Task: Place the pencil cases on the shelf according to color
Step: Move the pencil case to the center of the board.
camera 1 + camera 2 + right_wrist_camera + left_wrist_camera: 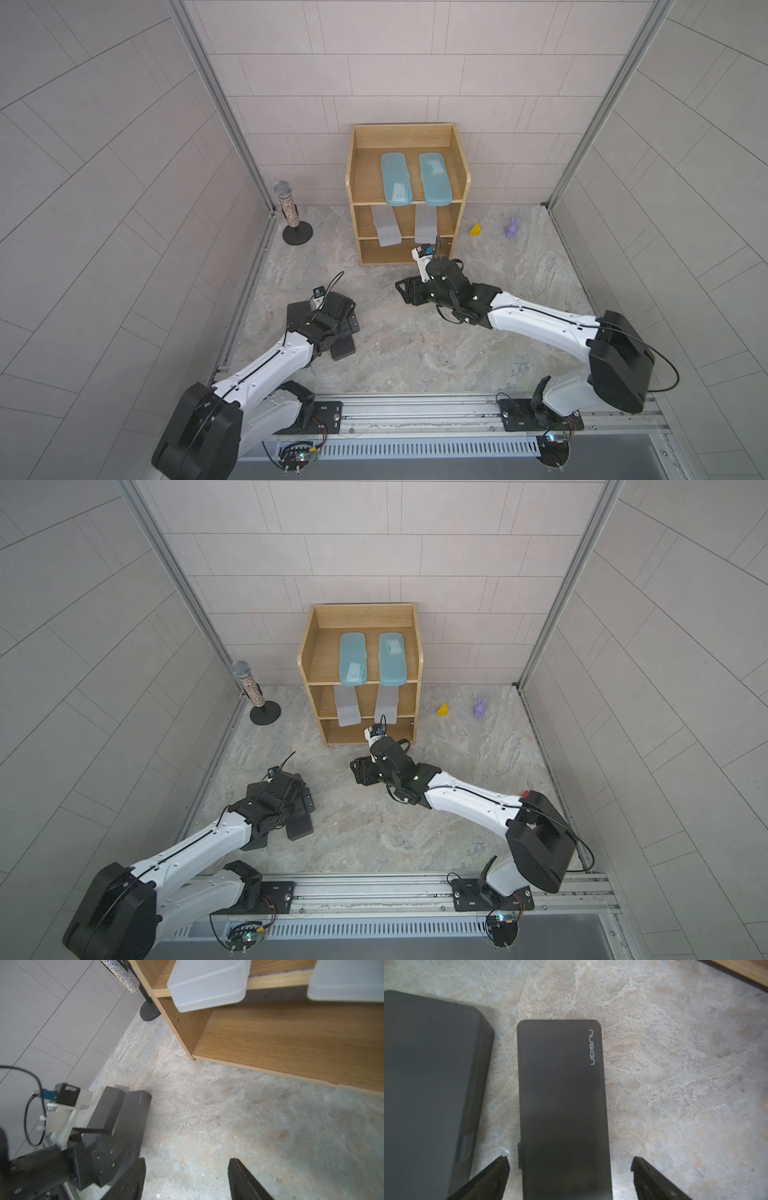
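The work cell is enclosed by three walls: a back wall [374, 62], a left wall [83, 166] and a right wall [685, 166]. All are faced in pale grey rectangular panels with thin dark seams. An aluminium post [220, 108] runs up each rear corner.

The tabletop [415, 345] has a mottled grey-beige stone pattern. A metal rail [415, 409] runs along its near edge, with a slotted vent strip [415, 449] below it.

A light-wood shelf [401, 137] stands against the back wall. A glittered microphone [286, 203] stands on a round black base in the rear left corner. A yellow wedge [476, 230] and a purple rabbit [513, 227] sit near the rear right.

The light is even and diffuse, and shadows are soft.
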Robot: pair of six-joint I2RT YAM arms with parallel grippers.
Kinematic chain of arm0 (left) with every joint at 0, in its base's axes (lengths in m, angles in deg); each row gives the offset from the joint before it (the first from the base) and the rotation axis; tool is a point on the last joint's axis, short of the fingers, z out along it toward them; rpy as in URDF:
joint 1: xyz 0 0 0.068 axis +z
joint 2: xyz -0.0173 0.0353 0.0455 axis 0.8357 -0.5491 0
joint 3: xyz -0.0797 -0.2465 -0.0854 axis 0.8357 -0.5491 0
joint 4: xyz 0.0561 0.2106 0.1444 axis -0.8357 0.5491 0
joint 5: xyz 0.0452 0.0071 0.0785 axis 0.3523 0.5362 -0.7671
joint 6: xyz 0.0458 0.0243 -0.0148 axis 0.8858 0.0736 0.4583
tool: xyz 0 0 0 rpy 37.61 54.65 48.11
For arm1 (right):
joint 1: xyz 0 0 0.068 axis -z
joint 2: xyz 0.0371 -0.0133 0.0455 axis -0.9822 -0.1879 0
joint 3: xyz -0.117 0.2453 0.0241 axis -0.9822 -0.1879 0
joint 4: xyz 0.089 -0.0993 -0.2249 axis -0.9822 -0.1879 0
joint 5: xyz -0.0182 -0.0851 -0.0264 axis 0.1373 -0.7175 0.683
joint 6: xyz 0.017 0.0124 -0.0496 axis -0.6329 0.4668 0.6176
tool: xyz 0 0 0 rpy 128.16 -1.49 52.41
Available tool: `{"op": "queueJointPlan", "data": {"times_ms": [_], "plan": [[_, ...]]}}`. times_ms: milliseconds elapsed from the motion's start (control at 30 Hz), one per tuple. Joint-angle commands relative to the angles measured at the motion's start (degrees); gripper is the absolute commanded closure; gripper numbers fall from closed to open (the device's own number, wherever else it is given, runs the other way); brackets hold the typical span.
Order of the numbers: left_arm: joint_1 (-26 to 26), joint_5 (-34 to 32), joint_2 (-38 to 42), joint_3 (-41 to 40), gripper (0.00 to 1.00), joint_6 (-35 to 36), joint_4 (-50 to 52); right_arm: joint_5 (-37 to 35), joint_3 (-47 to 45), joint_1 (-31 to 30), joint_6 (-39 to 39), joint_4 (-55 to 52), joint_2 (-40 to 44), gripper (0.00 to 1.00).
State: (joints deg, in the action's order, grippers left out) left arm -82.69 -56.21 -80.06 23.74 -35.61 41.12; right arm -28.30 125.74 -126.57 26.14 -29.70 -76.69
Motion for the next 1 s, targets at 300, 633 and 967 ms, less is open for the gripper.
{"op": "queueJointPlan", "data": {"times_ms": [300,633,967], "plan": [[-3.22,6.69,-7.85,1.36,0.07,2.53,-8.97,-6.91,-18.55,-0.86,-0.27,-5.07,18.82,0.30],[-24.63,-0.27,-18.90,8.18,0.07,-6.07,-17.00,-10.84,-24.26,-0.61,0.52,-11.47,29.88,0.29],[-30.88,-11.43,-23.74,18.00,0.00,-8.66,-5.73,-13.47,-25.49,-0.06,1.93,-19.00,38.94,0.15]]}}
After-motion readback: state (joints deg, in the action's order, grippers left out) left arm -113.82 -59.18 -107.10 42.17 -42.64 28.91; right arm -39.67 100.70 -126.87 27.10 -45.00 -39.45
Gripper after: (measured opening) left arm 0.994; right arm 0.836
